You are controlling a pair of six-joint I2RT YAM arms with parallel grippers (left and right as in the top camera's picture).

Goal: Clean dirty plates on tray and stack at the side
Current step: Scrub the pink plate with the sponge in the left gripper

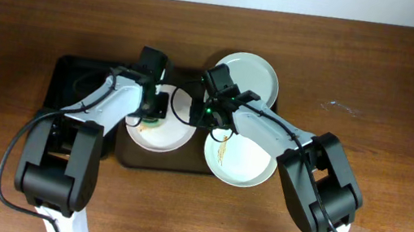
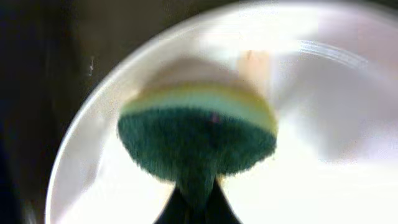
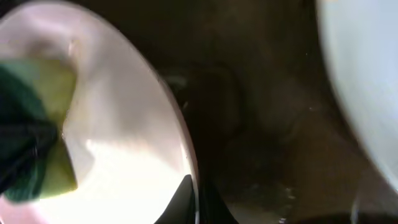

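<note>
The tray (image 1: 152, 161) is sitting in the middle of the counter (image 1: 408, 88), slightly toward its left edge. A smaller black tray (image 1: 72, 79) is lying just beside it on that side. The left plate (image 1: 175, 134) is resting on the tray. The left gripper (image 1: 152, 110) is reaching over this plate, its jaws clenched on a sponge (image 2: 196, 140). Both the sponge's green scouring side and its yellow foam side are showing, and it is pressing against the plate's white face. The right gripper (image 1: 207, 114) is meeting the same plate from the other side, its jaws pinching the rim nearest the counter's right edge. In the right wrist view the rim is running between them.

The far plate (image 1: 250, 73) is lying toward the counter's far edge and looking clean. The near plate (image 1: 247, 167) is lying toward the near edge, wearing a thin yellowish-brown smear (image 1: 223, 143) on its face. Both are sitting at the tray's right end, partly hidden under the right arm (image 1: 267, 129). Whether they are resting on the tray or on the counter I cannot tell.
</note>
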